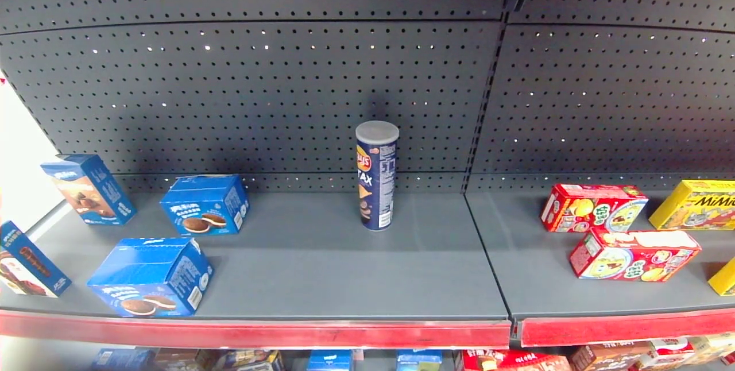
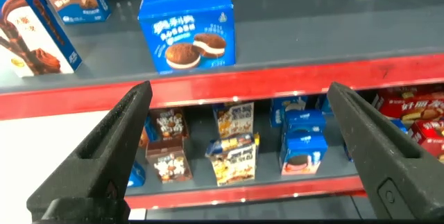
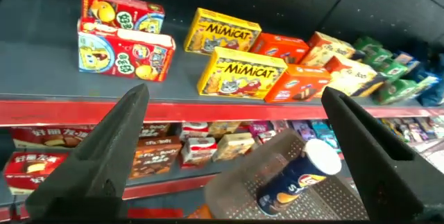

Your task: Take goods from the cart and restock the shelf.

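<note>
A dark blue chips can (image 1: 376,176) stands upright at the back middle of the grey shelf (image 1: 344,267). In the right wrist view a second chips can (image 3: 298,180) of the same kind lies on its side in the cart's mesh basket (image 3: 236,179), below and beyond my right gripper (image 3: 236,96). That gripper is open and holds nothing. My left gripper (image 2: 239,92) is open too and empty, held in front of the shelf's red front edge (image 2: 277,78), just below a blue cookie box (image 2: 187,26).
Blue cookie boxes (image 1: 150,276) fill the shelf's left part. Red snack boxes (image 1: 631,253) and yellow boxes (image 1: 697,204) lie on the right section. The lower shelf (image 2: 236,148) is packed with goods. Bare shelf surrounds the standing can.
</note>
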### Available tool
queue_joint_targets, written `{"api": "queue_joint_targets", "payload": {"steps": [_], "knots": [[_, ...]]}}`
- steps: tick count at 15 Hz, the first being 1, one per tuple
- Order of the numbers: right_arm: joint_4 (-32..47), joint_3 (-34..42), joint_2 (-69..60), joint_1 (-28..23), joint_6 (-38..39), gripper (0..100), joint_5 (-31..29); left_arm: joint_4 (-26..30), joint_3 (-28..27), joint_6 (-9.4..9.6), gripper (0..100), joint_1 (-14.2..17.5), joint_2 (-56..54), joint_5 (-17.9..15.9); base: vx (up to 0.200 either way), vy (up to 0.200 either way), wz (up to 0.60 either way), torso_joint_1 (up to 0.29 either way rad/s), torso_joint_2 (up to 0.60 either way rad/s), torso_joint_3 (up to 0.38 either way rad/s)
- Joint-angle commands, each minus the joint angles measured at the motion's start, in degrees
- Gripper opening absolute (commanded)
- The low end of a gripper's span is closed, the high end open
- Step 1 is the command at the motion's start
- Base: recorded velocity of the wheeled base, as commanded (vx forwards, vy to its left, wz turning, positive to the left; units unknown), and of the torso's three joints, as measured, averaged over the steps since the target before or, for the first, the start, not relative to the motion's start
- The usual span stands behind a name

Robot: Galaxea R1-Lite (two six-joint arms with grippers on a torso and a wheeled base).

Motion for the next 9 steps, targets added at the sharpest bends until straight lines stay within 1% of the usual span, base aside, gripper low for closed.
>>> {"api": "queue_joint_targets", "payload": {"steps": [1, 4, 7, 9], "knots": [[-0.01, -0.07, -0.53, -0.09, -1.10, 100, 0.08, 0.01, 0.00, 0.17, 100, -0.08, 0.07, -0.10, -0.200, 0.000, 0.00, 0.017, 0.01, -0.002], [-0.19, 0.02, -1.14, 0.17, -1.90, 100, 0.08, 0.01, 0.00, -0.10, 100, -0.08, 0.07, -0.02, -0.200, 0.000, 0.00, -0.001, 0.00, 0.001], [-0.01, 1.16, -3.08, 0.00, -2.60, 100, -0.01, 0.01, 0.00, 0.08, 100, 0.00, 0.07, -0.10, 0.000, 0.000, 0.00, 0.000, 0.00, 0.000], [-0.72, 2.57, -4.13, 0.00, -3.83, 100, -1.59, 0.01, 0.00, 0.17, 100, 0.00, 0.07, -0.10, 0.000, 0.000, -0.60, 0.002, 0.00, 0.005]]}}
